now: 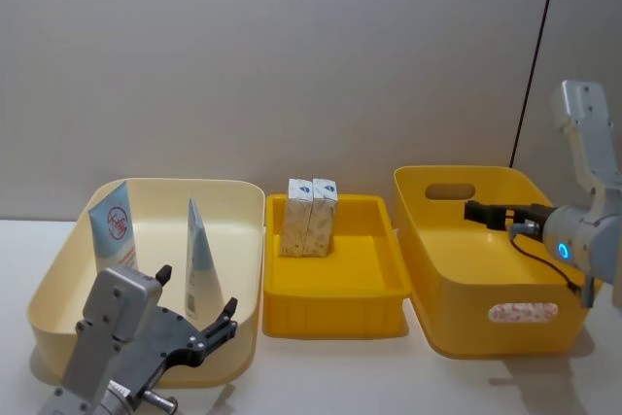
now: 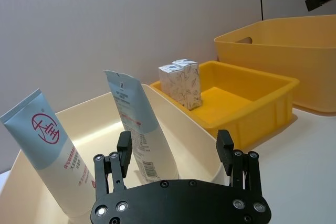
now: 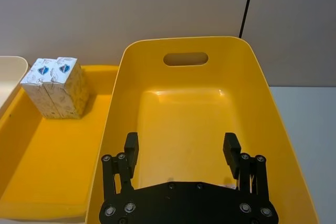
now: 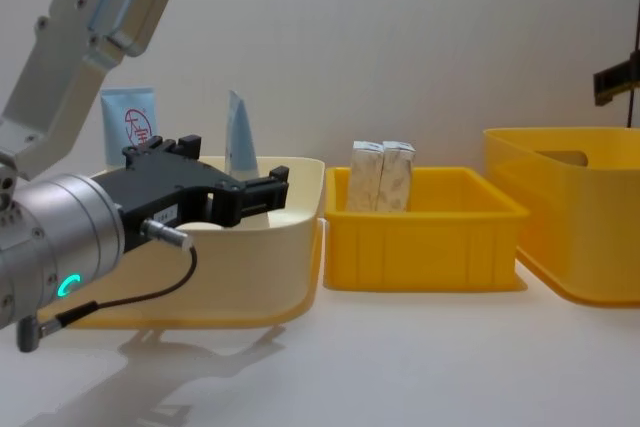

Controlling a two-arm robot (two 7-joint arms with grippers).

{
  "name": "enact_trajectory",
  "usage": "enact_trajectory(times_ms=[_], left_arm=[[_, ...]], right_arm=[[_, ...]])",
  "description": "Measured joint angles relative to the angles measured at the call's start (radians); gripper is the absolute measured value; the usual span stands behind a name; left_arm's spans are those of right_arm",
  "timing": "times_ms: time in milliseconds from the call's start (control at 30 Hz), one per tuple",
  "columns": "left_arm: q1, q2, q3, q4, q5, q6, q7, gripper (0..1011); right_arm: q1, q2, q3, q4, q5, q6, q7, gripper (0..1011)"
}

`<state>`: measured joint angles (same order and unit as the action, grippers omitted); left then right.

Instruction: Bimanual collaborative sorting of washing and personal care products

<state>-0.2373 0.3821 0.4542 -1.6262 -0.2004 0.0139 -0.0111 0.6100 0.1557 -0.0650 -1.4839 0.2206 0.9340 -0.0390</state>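
2 tubes lean inside the cream bin (image 1: 238,230), left side of the worktop (image 1: 340,376): logo tube (image 1: 112,225) at the back-left, edge-on tube (image 1: 199,255) nearer the middle. Cartons (image 1: 310,218), 2, upright and touching, at the back of the shallow yellow tray (image 1: 335,284). Left hand (image 1: 197,291) at the cream bin's front, fingers spread, empty. Right hand (image 3: 180,142) above the deep yellow bin (image 1: 457,279), fingers apart, empty.

Cream bin (image 1: 53,279): wide, rounded, at the table's left.
Shallow yellow tray (image 1: 335,274): middle, just beside the cream bin.
Deep yellow bin (image 1: 457,269): right, oval handle slot in its far wall, pale speckled item showing through the slot in its front.
Table (image 1: 330,376): white.
Wall (image 1: 292,65): plain grey.
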Motion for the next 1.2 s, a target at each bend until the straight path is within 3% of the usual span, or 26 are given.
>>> enact_trajectory(times_ms=[367,700,1200], left_arm=[[-0.070,-0.017,0.004,0.039,0.004,0.027,-0.032,1003],[-0.161,-0.066,0.006,0.145,-0.001,0.023,-0.071,1004],[-0.229,-0.116,-0.009,0.262,-0.002,0.006,-0.078,1003]], right_arm=[[-0.005,-0.001,0.005,0.006,0.001,0.020,-0.003,1001],[-0.006,-0.002,0.007,0.008,0.001,0.027,-0.003,1001],[-0.007,-0.002,0.008,0.010,0.001,0.030,-0.003,1001]])
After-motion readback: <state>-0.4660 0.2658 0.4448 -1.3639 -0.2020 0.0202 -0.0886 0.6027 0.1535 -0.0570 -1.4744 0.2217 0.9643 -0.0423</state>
